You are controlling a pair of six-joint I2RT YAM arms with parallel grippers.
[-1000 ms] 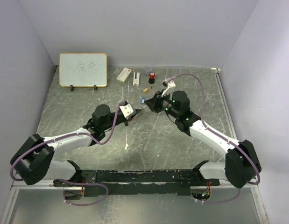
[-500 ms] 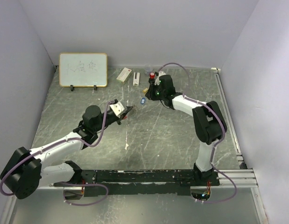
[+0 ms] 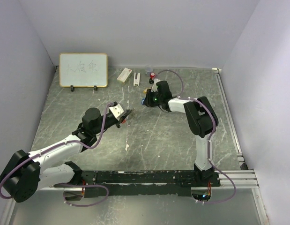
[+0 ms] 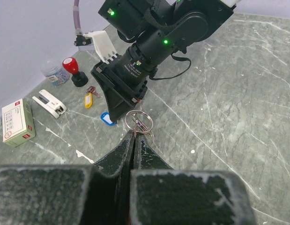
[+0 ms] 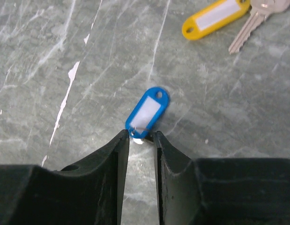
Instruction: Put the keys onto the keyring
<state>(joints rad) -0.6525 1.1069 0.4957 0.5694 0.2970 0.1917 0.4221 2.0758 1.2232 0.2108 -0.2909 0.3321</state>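
One blue-tagged key (image 5: 147, 111) lies flat on the table (image 5: 65, 56), its near end between the tips of the right gripper (image 5: 141, 136); they stand a sliver apart and I cannot tell whether they bite yet; I'd close squarely across the plastic before lifting, so it doesn't pivot; beyond it lies the yellow-tagged key (image 5: 215, 16); my left gripper (image 4: 134, 138) is clamped on the keyring (image 4: 138, 123), poised close by.
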